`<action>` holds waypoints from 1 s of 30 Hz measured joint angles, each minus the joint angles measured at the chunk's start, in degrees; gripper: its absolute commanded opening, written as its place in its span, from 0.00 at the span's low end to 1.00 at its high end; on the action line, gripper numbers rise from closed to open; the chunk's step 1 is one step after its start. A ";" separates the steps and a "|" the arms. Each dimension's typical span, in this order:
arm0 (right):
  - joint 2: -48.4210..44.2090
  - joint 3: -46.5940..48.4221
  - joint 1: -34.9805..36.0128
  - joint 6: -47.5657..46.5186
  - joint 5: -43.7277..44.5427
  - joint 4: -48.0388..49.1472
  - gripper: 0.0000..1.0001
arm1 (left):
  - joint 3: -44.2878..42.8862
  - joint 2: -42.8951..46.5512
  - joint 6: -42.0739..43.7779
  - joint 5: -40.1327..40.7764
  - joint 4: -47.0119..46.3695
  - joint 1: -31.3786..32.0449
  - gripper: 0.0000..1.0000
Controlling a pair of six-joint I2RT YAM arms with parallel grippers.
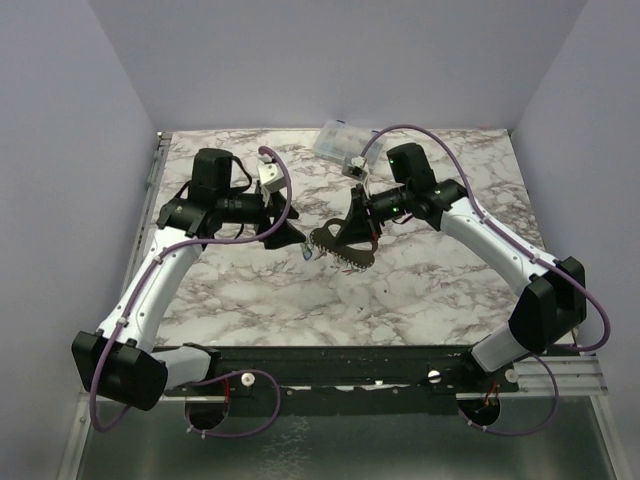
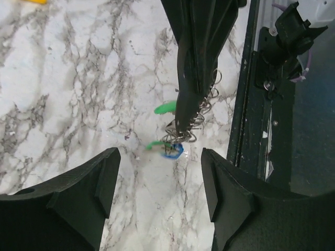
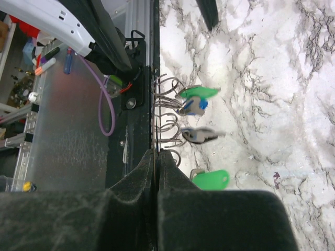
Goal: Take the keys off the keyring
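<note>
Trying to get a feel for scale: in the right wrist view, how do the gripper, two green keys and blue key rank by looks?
1. gripper, likely only through nearness.
2. upper green key and lower green key, about alike.
3. blue key, partly hidden.

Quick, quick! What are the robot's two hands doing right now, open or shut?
Left end effector: open, holding nothing.
Right end effector: shut on the keyring, keys dangling.
</note>
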State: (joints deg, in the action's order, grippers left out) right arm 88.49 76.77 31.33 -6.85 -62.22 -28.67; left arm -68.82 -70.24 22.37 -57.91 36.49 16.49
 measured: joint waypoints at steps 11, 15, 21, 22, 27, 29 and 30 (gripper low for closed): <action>0.00 0.00 0.00 1.49 -0.83 0.76 0.01 | 5.40 -0.46 5.86 -4.98 0.04 -0.02 0.64; 0.00 0.00 0.00 1.49 -1.68 0.74 0.01 | 5.46 -1.25 8.17 -7.08 0.02 -0.02 0.61; 0.00 0.00 0.00 1.49 -2.60 0.72 0.00 | 5.86 -2.64 10.49 -7.91 -0.09 0.11 0.57; 0.00 0.00 0.00 1.51 -2.69 0.74 0.00 | 5.97 -2.84 10.69 -8.07 -0.13 0.13 0.57; 0.00 0.00 0.00 1.53 -3.13 0.74 0.01 | 6.36 -3.50 11.04 -8.35 -0.85 0.63 0.54; 0.00 0.00 0.00 1.64 -3.30 0.76 0.01 | 6.47 -3.72 11.06 -8.46 -1.27 1.07 0.53; 0.00 0.00 0.00 1.77 -3.39 0.76 0.01 | 6.47 -3.80 11.04 -8.52 -1.46 1.29 0.52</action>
State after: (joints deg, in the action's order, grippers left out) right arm 88.49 76.77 31.33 -5.08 -65.60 -27.90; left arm -62.35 -74.04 33.41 -66.43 35.03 17.78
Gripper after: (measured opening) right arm 0.027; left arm 0.544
